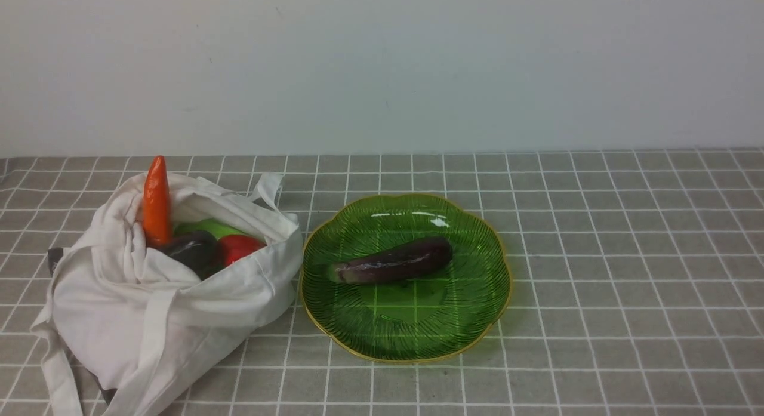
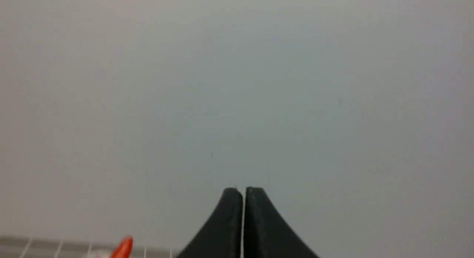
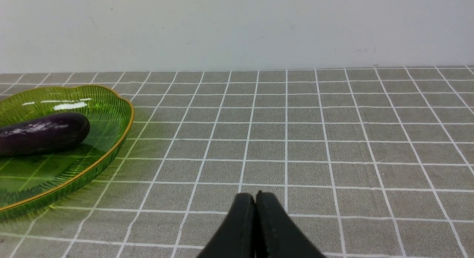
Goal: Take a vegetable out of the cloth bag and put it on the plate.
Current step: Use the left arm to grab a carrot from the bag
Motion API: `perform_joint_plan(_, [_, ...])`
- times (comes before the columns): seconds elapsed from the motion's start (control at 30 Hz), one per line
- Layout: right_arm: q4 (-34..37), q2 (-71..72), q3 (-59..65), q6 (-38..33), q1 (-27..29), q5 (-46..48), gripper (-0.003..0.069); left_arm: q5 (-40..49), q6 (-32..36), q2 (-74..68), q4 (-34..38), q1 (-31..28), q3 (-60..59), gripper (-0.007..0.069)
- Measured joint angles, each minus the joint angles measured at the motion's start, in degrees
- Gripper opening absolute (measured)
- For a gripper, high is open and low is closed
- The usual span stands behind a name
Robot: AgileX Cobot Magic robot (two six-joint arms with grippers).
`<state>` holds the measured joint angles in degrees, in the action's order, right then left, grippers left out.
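The white cloth bag [image 1: 155, 296] lies open at the front left. The orange vegetable [image 1: 157, 201] stands upright out of its mouth, tip up; its tip also shows in the left wrist view [image 2: 124, 247]. The green glass plate [image 1: 477, 320] sits right of the bag with a dark purple eggplant [image 1: 394, 262] lying on it. The plate [image 3: 111, 154] and the eggplant [image 3: 40, 134] also show in the right wrist view. Neither gripper shows in the front view. My left gripper [image 2: 243, 189] is shut and empty, facing the wall. My right gripper [image 3: 255, 194] is shut and empty, low over the tablecloth right of the plate.
Inside the bag, next to the orange vegetable, are a round red vegetable [image 1: 239, 247], a green one [image 1: 209, 227] and a dark purple one [image 1: 192, 249]. The bag's strap handles [image 1: 149, 338] trail toward the front. A grey checked cloth [image 1: 627, 255] covers the table up to a white wall.
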<state>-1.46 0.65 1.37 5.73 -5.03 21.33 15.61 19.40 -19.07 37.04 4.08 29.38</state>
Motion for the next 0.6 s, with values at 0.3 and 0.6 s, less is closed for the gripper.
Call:
perform_joint_plan(0.3, [0.00, 0.00, 0.00, 0.00, 0.00, 0.00, -0.0015, 29.98, 2.01, -31.27, -6.62, 0.00, 21.97, -0.0004])
perform_joint_plan(0.6, [0.00, 0.00, 0.00, 0.00, 0.00, 0.00, -0.0015, 30.74, -3.17, -47.62, -19.03, -3.03, 36.00, -0.0004])
